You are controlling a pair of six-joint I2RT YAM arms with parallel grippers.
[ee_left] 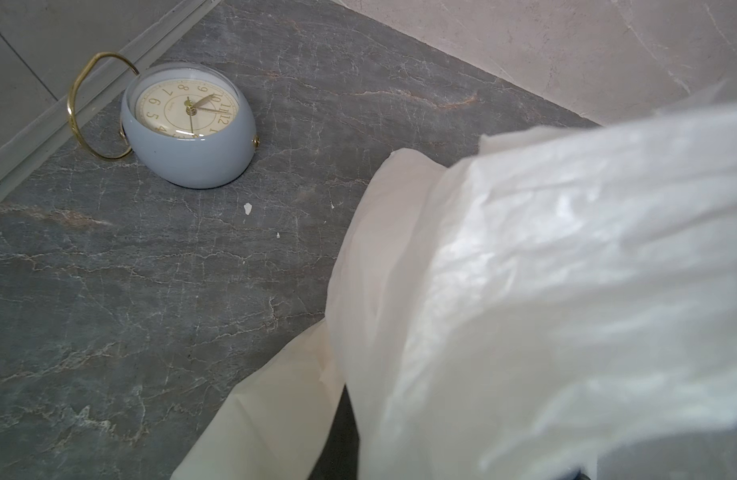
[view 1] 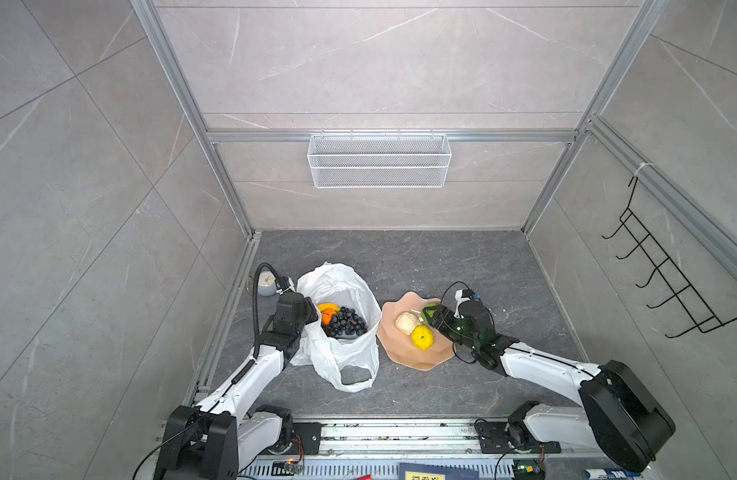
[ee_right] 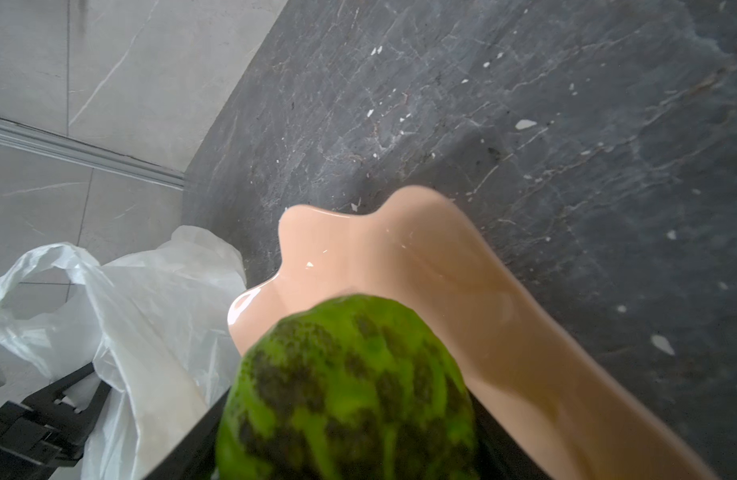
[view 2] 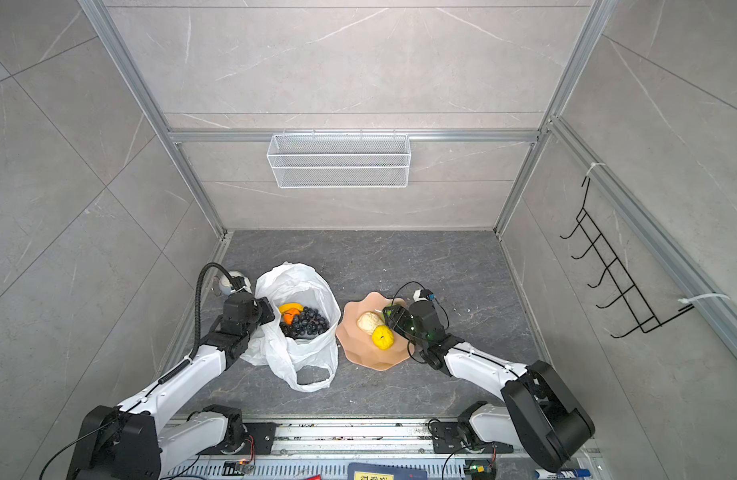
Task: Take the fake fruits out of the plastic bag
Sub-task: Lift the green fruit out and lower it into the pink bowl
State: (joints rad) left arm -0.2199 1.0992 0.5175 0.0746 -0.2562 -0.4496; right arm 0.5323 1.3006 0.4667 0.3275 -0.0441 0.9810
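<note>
The plastic bag (view 1: pixel 341 286) (view 2: pixel 294 282) lies open left of centre in both top views, and its white film (ee_left: pixel 524 291) fills much of the left wrist view. Inside it are a banana (view 1: pixel 328 307), an orange (view 1: pixel 326 318) and a dark grape bunch (view 1: pixel 346 322). My left gripper (view 1: pixel 312 309) is at the bag's left rim, shut on the film. My right gripper (view 1: pixel 429 312) hangs over the pink plate (view 1: pixel 416 365) (ee_right: pixel 400 249), shut on a bumpy green fruit (ee_right: pixel 350 386) (view 1: pixel 429 308). A cream fruit (view 1: pixel 406 322) and a yellow fruit (view 1: pixel 422 337) lie on the plate.
A pale blue clock (view 1: pixel 267 286) (ee_left: pixel 188 129) with a gold ring stands left of the bag by the side wall. A white wire-mesh basket (view 1: pixel 379 160) hangs on the back wall, and a black hook rack (view 1: pixel 665 270) on the right wall.
</note>
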